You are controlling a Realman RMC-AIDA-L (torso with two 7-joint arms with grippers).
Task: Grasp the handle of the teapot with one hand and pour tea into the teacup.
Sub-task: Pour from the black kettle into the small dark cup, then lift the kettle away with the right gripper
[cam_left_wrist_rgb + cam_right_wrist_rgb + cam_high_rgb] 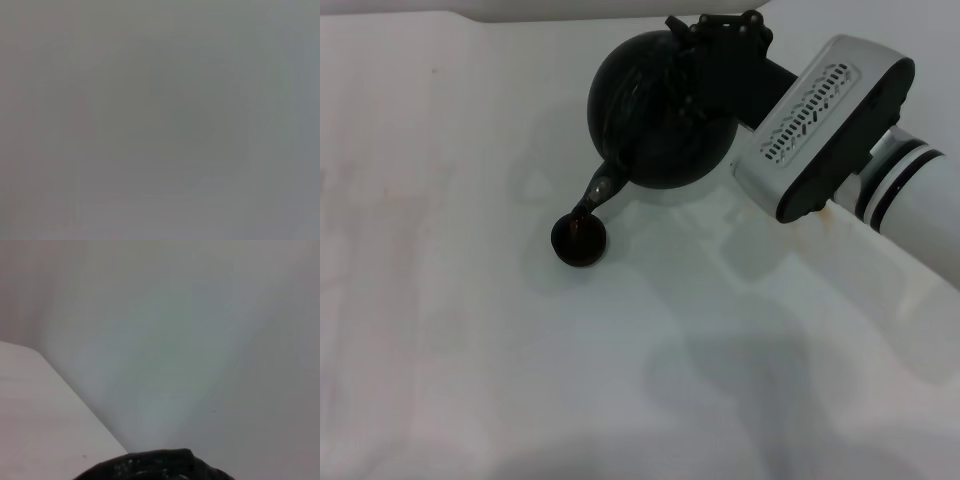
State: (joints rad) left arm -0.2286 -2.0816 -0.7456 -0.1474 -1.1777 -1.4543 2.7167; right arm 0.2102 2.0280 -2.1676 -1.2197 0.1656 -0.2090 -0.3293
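Tea appears to be running from the tipped teapot [655, 110] into the teacup [579, 239], the silvery spout tip right over the cup's rim on the table [470, 330]. The right tool [720, 50] is pinching the handle [705, 60] at the pot's far side. Left tool is out of view. Risk: tilting further could overfill so tiny a cup, or the spout could nudge it aside
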